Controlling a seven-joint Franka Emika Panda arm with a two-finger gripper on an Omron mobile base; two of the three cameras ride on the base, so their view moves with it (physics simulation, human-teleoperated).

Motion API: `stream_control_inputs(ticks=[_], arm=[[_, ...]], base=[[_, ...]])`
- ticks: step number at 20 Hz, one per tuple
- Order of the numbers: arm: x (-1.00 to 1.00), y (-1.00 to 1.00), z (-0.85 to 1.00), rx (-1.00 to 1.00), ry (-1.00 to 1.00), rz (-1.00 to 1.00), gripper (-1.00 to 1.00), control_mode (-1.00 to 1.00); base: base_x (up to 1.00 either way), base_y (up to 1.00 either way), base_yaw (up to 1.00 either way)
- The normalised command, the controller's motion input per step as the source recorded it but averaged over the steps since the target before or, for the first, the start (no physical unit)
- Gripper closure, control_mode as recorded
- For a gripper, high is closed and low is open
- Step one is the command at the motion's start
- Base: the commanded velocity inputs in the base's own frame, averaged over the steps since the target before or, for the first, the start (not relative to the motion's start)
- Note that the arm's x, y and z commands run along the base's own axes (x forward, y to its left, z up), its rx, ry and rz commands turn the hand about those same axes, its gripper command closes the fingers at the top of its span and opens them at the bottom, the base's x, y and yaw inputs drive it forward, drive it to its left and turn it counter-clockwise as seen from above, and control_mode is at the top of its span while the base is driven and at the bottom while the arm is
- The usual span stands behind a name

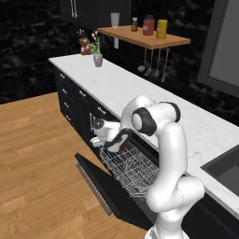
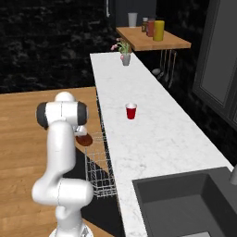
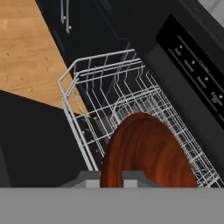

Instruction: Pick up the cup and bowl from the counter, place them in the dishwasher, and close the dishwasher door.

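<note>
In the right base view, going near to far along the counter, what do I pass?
Dark sink basin → small red plastic cup → grey vase of pink flowers → brown wooden shelf holding a yellow canister.

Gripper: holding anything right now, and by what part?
The gripper holds the bowl by its rim, fingers closed on the near edge, above the pulled-out dishwasher rack.
</note>
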Motion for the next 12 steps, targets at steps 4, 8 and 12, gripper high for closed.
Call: stream_control_inputs(ticks=[4, 8, 12], arm=[[0.46, 0.00, -0.51, 0.00, -0.04, 0.02, 1.00, -1.00], [0.30, -0.09, -0.41, 0.00, -0.01, 0.01, 1.00, -1.00], [0.27, -0.29, -0.16, 0.00, -0.01, 0.00, 1.00, -1.00]], base=[[0.00, 0.00, 0.00], [0.00, 0.00, 0.00], [0.00, 0.00, 0.00]])
